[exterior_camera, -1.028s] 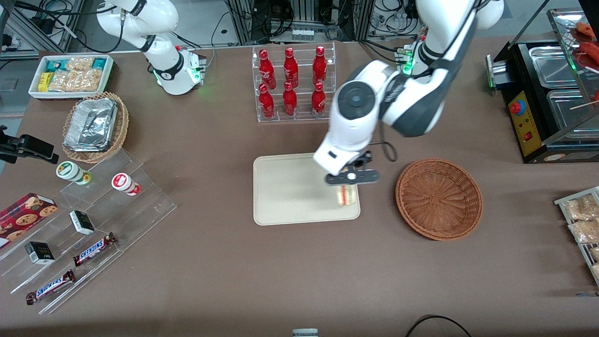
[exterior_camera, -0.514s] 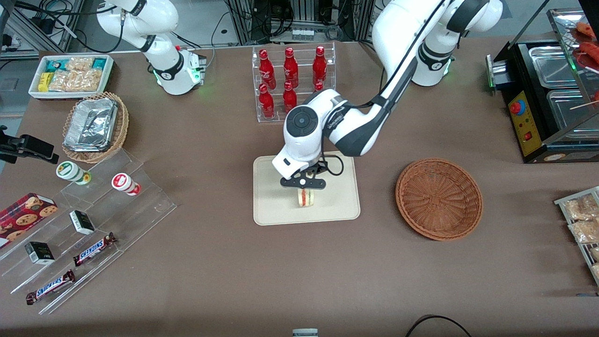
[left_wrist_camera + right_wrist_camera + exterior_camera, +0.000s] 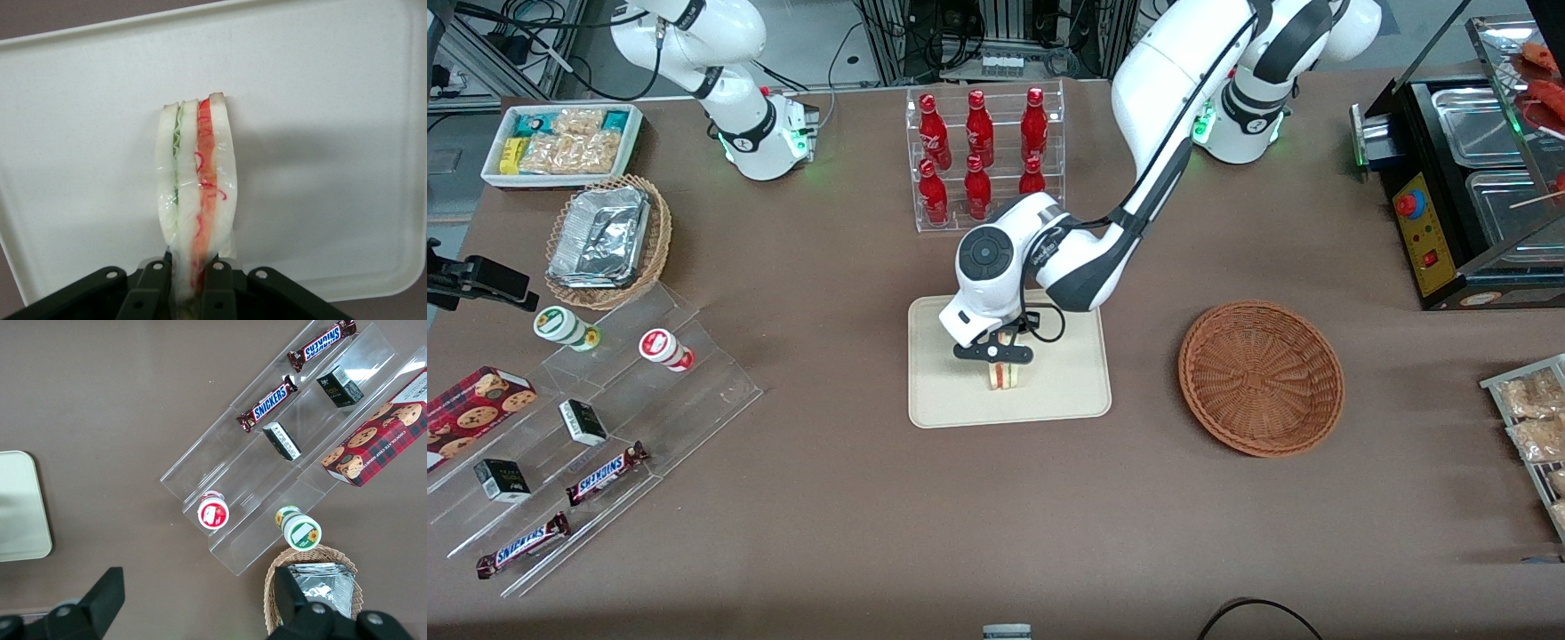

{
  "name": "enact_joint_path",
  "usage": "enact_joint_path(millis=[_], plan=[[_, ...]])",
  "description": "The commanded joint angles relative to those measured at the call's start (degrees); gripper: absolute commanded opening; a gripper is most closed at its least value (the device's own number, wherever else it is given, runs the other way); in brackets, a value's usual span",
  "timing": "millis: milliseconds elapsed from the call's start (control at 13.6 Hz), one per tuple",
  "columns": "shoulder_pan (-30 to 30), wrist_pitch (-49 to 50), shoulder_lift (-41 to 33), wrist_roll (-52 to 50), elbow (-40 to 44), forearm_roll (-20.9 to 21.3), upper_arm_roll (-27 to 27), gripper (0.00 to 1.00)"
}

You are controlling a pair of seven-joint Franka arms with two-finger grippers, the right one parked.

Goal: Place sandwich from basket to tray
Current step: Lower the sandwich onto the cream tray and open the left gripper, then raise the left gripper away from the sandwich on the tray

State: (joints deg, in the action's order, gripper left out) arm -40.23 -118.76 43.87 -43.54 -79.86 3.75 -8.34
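**Sandwich over the tray, release still to come**

Brown table spreads under the whole scene, and we take the tray as our landmark, lying near the middle of it. Our gripper hangs low over the tray's middle, and its fingers are narrowed onto the sandwich, pinching the wedge at one end. From the wrist view we see the sandwich standing on edge over the cream surface, its red stripe and a thin green line running along the cut side. Whether its lower edge already touches the tray we cannot tell.

Well apart from the tray, toward the working arm's end of the table, the basket sits with nothing in it. Farther from the front camera than the tray stands a clear rack of red bottles.

We judge the task mostly done: the sandwich is out of the basket and over its target. What is left is to set it down, open the fingers and lift away.

Against the earlier frames, the gripper has travelled inward: a second ago it held the sandwich over the tray's edge nearest the basket, half a second ago it was near the middle, and now it sits a little farther on and lower. The basket and tray have not shifted.
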Motion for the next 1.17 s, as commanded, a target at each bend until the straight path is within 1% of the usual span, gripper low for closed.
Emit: enact_joint_path(millis=[0, 73, 147, 220, 294, 514, 807, 1101], plan=[[-0.81, -0.77, 1.56, -1.9, 1.72, -0.06, 0.52, 0.0], [-0.81, -1.47, 1.83, -1.99, 1.72, 0.03, 0.52, 0.0], [-0.9, -1.48, 1.92, -2.08, 1.72, -0.15, 0.52, 0.32], [-0.9, -1.21, 1.66, -2.34, 1.72, -0.06, 0.52, 0.79], [-0.81, -0.95, 1.31, -2.43, 1.72, -0.06, 0.52, 1.0], [-0.64, 0.62, -1.41, -2.43, 1.98, 0.11, 0.61, 1.0], [0.33, 9.05, -10.89, -2.78, 2.25, -0.24, 0.96, 1.0], [6.2, 18.98, -20.3, -2.96, 2.07, -0.33, 0.96, 1.0]])
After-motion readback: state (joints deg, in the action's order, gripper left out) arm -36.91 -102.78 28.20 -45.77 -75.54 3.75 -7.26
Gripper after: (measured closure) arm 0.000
